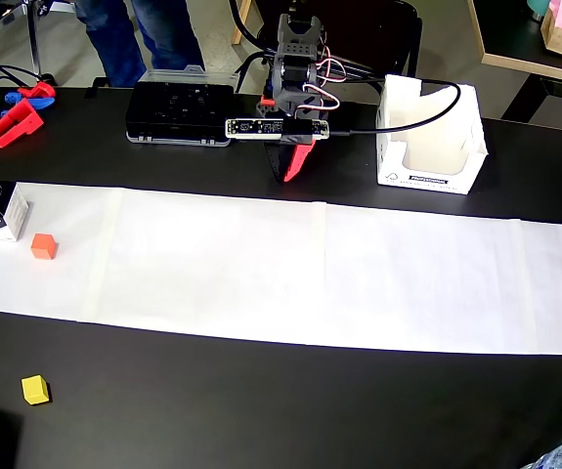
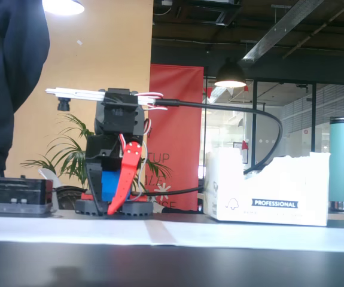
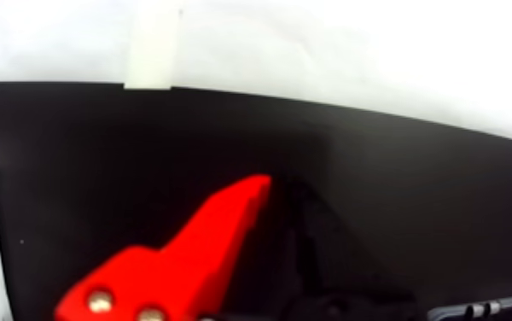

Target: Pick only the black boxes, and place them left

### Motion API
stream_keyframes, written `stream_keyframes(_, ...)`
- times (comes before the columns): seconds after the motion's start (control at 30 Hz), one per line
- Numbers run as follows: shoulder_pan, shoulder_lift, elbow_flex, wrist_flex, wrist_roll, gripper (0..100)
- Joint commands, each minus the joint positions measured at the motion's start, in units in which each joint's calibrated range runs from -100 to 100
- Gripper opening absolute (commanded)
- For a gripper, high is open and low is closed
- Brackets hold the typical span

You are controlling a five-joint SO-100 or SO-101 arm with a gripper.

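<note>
Black desk (image 1: 261, 410) carrying a white paper strip (image 1: 261, 269) across it. End effector (image 1: 290, 174) is pointing down at the desk's far edge, jaws closed, holding nothing. One black box (image 1: 4, 211) is sitting at the strip's left end in the overhead view, orange cube (image 1: 44, 246) just beside it, yellow cube (image 1: 34, 389) nearer the front.

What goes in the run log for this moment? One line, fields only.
arm: folded at base | tool: shut, empty | black box: on white paper, far left in overhead view, beside orange cube | yellow cube: off paper
</note>
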Motion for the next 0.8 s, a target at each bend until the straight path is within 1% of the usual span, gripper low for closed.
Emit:
stream_keyframes(0.0, -1.21, -0.47, 0.61, 0.18, -0.02, 0)
stream_keyframes(0.77, -1.21, -0.47, 0.61, 0.18, -0.02, 0)
